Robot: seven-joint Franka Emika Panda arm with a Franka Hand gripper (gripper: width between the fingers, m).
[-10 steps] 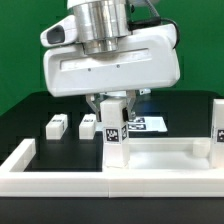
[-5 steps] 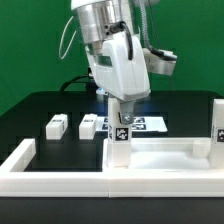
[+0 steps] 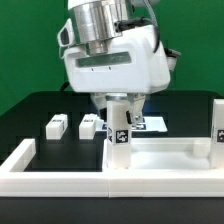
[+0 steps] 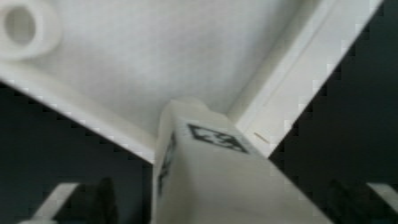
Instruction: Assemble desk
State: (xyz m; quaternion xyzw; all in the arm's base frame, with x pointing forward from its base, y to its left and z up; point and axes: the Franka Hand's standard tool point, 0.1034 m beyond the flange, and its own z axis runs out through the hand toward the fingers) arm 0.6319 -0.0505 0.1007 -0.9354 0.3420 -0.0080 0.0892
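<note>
Exterior view first: the gripper hangs dead centre, right over the upright leg, which stands at the desk top's 8 o'clock corner. A second leg is up at the tray's 4 o'clock corner. Out at 9 o'clock from the gripper, the outer loose block and the inner loose block lie on the black table. The marker board peeks out at 3 o'clock.

Wrist view: the fingers sit spread wide, with dark gaps either side of the upright leg, so nothing's gripped. The desk top is right beneath.
</note>
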